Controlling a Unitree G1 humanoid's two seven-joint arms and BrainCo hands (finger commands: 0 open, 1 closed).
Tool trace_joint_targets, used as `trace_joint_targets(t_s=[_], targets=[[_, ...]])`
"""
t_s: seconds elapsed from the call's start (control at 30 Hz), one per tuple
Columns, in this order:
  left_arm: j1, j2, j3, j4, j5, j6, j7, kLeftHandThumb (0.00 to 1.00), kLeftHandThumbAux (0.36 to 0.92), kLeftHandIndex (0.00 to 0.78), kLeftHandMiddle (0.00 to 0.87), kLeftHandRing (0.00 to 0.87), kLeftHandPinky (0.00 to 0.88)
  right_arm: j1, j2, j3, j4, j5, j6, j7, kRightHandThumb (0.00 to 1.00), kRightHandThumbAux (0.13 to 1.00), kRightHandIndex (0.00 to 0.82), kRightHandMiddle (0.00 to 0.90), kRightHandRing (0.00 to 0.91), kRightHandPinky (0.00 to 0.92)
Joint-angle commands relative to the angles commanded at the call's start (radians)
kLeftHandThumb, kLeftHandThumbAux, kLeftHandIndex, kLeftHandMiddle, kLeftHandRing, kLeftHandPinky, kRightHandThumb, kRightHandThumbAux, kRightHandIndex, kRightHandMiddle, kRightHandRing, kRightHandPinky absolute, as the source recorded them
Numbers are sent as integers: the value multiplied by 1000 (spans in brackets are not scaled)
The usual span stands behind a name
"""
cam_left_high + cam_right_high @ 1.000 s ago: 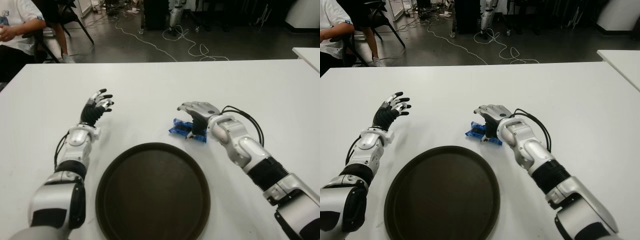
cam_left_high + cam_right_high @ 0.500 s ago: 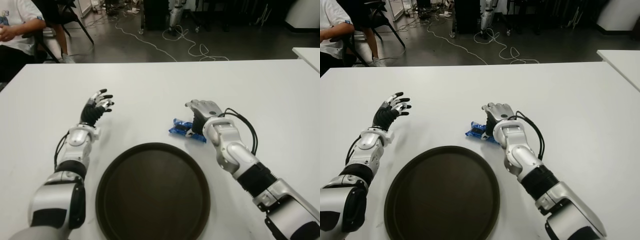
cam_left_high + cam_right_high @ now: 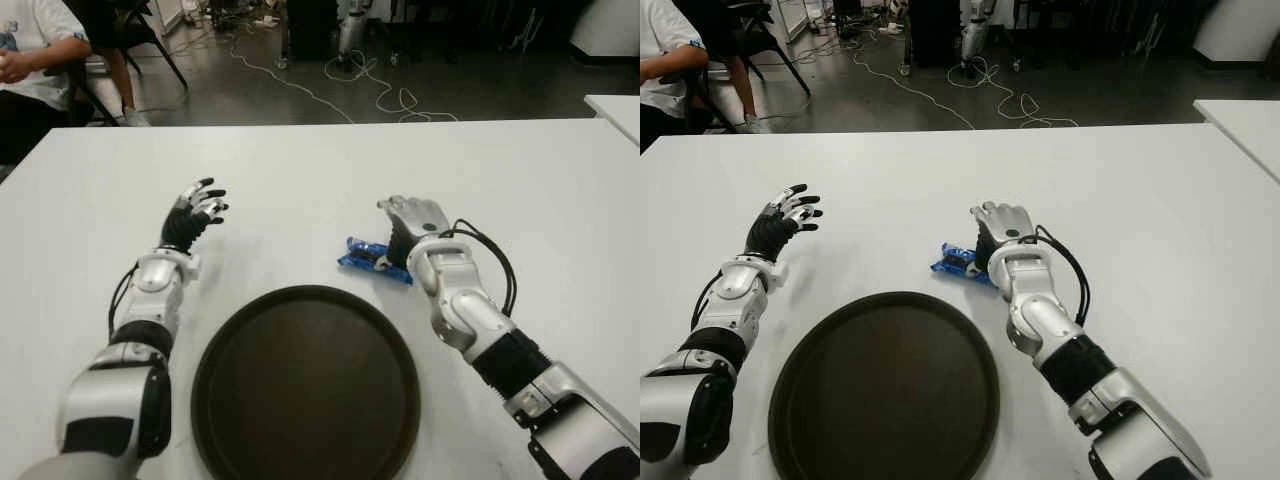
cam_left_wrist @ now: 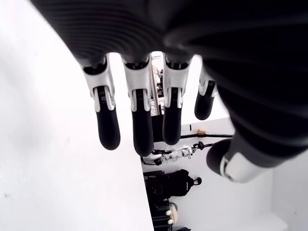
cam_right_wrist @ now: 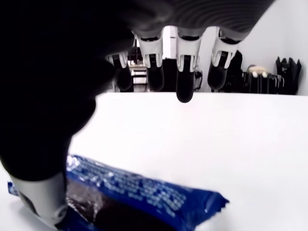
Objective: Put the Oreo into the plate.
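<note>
Right hand (image 3: pixel 405 222) poised over Oreo (image 3: pixel 362 256), nothing grasped yet.

Blue Oreo pack flat on white table (image 3: pixel 300 170), centre of frame, just above rim of dark plate (image 3: pixel 215 355); long axis roughly left-right, slightly down toward the right, right end hidden under the hand. Right fingers (image 5: pixel 185 86) extended and apart beyond the pack, thumb beside it, probably set to close across the short width. Left hand (image 3: pixel 195 212) at left of frame, fingers (image 4: pixel 139 125) spread, empty, well apart from plate.

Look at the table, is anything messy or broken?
Nothing stands out. The Oreo pack lies flat on the white table by the right hand, beyond the empty plate. The left hand is open.
</note>
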Motion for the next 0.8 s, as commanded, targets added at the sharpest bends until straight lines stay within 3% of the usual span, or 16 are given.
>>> trace_joint_targets(t_s=[0.47, 0.8], targets=[[2, -5, -1, -3, 2, 0, 15, 243, 613, 146, 241, 270, 299, -8, 14, -28, 22, 40, -11, -36, 0, 739, 139, 152, 158, 151], [2, -5, 0, -3, 0, 5, 15, 257, 627, 146, 240, 266, 293, 0, -3, -105, -17, 220, -134, 49, 0, 757, 140, 159, 156, 141]])
